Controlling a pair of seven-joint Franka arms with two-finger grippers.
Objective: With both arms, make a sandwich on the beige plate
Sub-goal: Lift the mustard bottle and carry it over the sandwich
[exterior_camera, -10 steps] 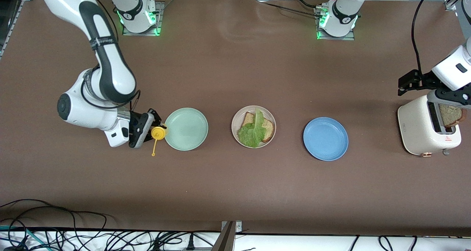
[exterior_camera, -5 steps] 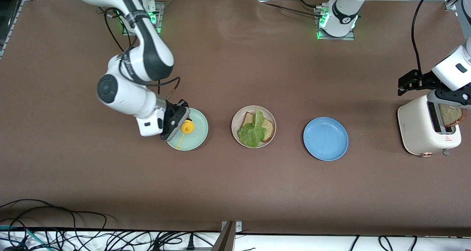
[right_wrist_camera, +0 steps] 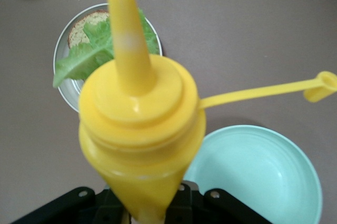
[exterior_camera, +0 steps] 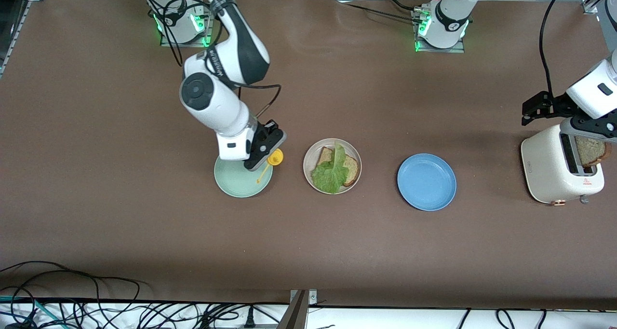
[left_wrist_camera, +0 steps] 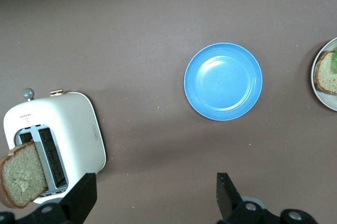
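Two white arms reached over the brown table. The right gripper (exterior_camera: pixel 268 158), jaws clamped on a yellow squeeze bottle (exterior_camera: pixel 274 158), hung over the mint-green round plate's (exterior_camera: pixel 236 182) edge, beside the beige plate (exterior_camera: pixel 355 151) bearing a brown bread slice (exterior_camera: pixel 353 167) under ruffled lettuce (exterior_camera: pixel 330 174). The left gripper (left_wrist_camera: pixel 155 197), jaws spread wide, waited above the white toaster (exterior_camera: pixel 547 167).
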